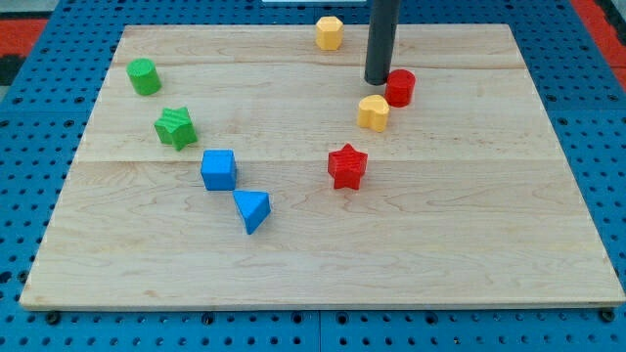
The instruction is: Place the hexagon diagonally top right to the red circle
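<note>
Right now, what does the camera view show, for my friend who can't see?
My tip sits just left of the red circle, just behind a yellow block. The yellow hexagon waits near the wooden board's top edge.

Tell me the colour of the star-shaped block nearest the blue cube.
Green: the green star, at the view's left in the camera view.

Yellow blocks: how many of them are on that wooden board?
2. One yellow block sits near the view's top edge. The other yellow block lies lower, beside the red circle, just in front of my tip. None seems hidden.
</note>
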Robot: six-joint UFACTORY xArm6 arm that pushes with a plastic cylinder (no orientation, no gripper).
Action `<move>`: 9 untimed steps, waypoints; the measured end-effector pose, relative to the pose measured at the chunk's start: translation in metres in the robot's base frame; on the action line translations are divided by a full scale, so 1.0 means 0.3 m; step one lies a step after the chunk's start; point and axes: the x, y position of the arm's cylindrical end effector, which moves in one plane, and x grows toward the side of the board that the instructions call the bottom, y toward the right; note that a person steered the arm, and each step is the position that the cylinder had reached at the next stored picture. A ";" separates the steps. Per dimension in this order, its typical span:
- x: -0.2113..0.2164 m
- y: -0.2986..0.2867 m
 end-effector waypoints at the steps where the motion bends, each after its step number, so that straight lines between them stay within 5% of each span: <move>1: -0.075 -0.154; 3: -0.349 -0.306; 6: -0.374 -0.157; 7: -0.264 0.091; 8: -0.123 0.044; 9: -0.067 0.263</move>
